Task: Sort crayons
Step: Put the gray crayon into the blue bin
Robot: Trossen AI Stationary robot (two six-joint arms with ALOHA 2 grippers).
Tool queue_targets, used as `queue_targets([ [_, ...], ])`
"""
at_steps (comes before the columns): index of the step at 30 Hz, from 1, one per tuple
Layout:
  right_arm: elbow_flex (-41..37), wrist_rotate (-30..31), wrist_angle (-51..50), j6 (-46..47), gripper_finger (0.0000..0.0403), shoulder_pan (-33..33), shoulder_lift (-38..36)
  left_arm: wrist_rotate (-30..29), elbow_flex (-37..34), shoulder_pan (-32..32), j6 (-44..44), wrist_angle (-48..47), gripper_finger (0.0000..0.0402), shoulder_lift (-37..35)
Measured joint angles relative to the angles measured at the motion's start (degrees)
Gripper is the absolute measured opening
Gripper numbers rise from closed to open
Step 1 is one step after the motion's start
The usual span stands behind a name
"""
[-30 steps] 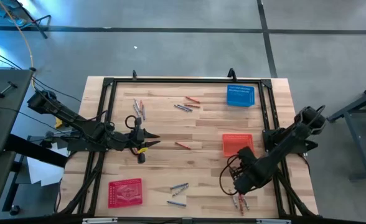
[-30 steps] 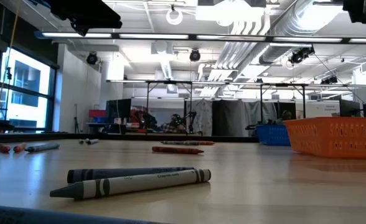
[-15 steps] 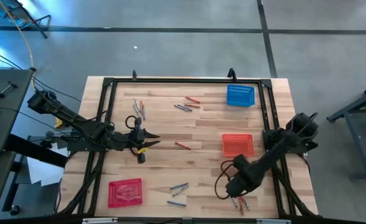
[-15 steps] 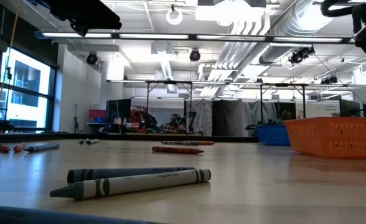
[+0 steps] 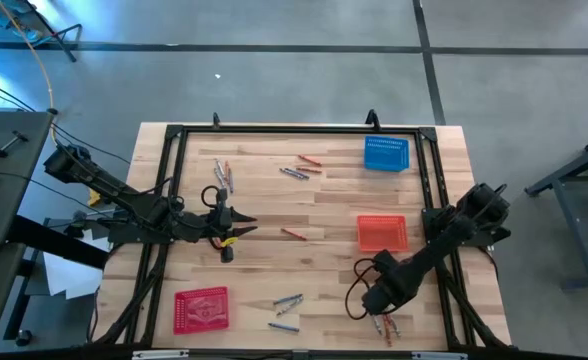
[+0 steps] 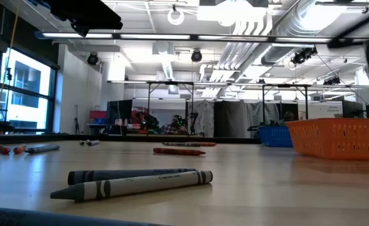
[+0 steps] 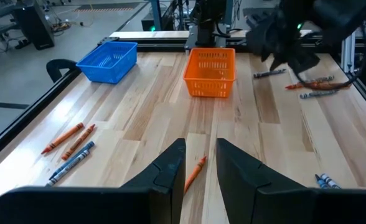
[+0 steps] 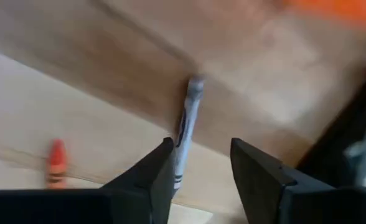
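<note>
Crayons lie scattered on the wooden table: red and grey ones at the far side (image 5: 294, 172), one red (image 5: 293, 234) in the middle, grey ones (image 5: 287, 302) near the front, and a small bunch (image 5: 386, 326) at the near right. My right gripper (image 5: 377, 304) hangs open just above that bunch, pointing steeply down. In its wrist view a grey crayon (image 8: 184, 140) lies flat on the table, seen through the gap between its fingers (image 8: 198, 149), with an orange one (image 8: 56, 163) off to one side. My left gripper (image 5: 232, 228) waits left of centre, its fingers (image 7: 200, 163) a little apart and holding nothing.
A blue basket (image 5: 386, 153) stands at the far right, an orange basket (image 5: 382, 232) right of centre, and a red basket (image 5: 202, 307) at the near left. A black frame (image 5: 174, 135) runs along the table's edges. Two grey crayons (image 6: 134, 181) lie close in the low view.
My right gripper has sunk toward the bunch of crayons at the near right, shifting slightly toward the table's near edge, and has tipped to point more steeply down. The crayons and baskets lie where they were.
</note>
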Motion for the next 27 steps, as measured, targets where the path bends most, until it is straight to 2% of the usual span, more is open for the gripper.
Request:
queue_targets([
  [5, -6.71, -3.05, 7.85, 0.99, 0.0156, -0.03, -0.42, 0.01, 0.00, 0.00, 0.00, -0.05, 0.0076, 0.00],
  [10, -9.54, -3.99, 11.40, -0.96, 0.0156, -0.15, -1.22, 0.00, 0.00, 0.00, 0.00, 0.18, 0.0076, -0.02],
  [22, -10.20, -0.79, 18.21, -2.02, 0.0155, -0.46, -7.14, 0.00, 0.00, 0.00, 0.00, 0.17, 0.0076, -0.02],
  [27, -10.15, 1.64, 19.52, -1.73, 0.0134, -0.68, -7.32, 0.00, 0.00, 0.00, 0.00, 0.14, 0.0076, -0.02],
])
